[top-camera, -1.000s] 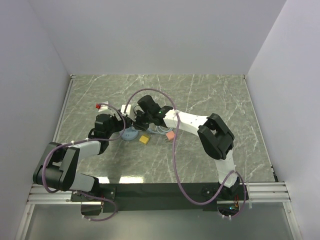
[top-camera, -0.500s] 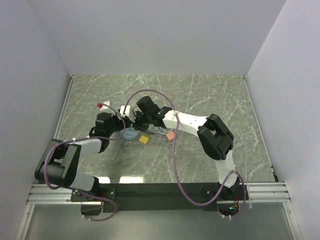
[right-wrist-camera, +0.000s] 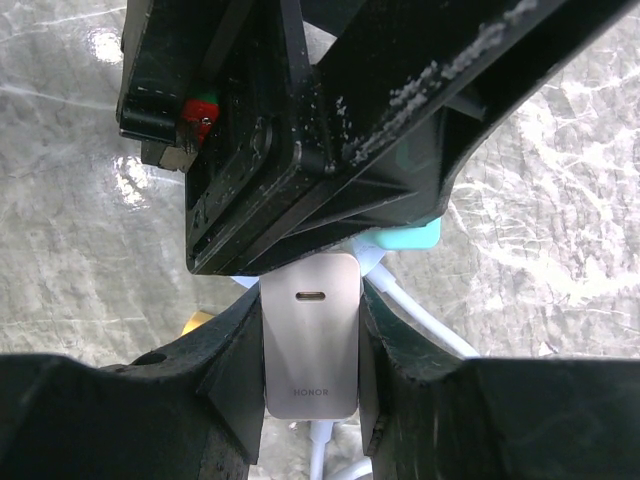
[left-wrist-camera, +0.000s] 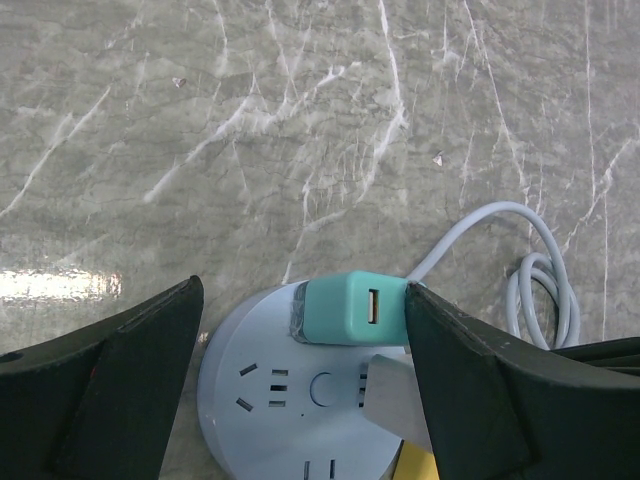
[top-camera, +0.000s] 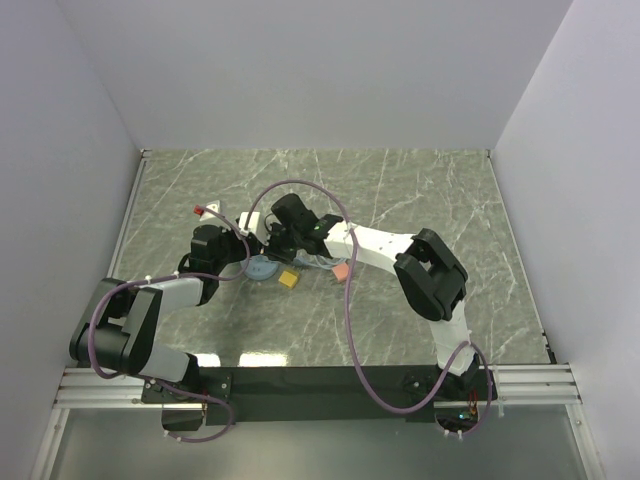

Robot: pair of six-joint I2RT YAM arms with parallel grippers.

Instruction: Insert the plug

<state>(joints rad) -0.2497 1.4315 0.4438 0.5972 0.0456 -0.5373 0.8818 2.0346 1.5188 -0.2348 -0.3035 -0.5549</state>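
R pincer [right-wrist-camera: 310,300] was clamped on silver plug [right-wrist-camera: 310,360] over round socket hub [left-wrist-camera: 265,395]; L pincer [left-wrist-camera: 300,290] stood wide apart, flanking hub & teal adapter [left-wrist-camera: 345,308].

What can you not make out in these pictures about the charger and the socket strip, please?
- Prongs of the charger: hidden under its own body in the right wrist view; the left wrist view shows only a corner beside the left gripper's fingers.
- Socket strip: near part cut off by the left wrist view's bottom edge.
- Whether the prongs are seated: too small in the top view, under the right gripper.
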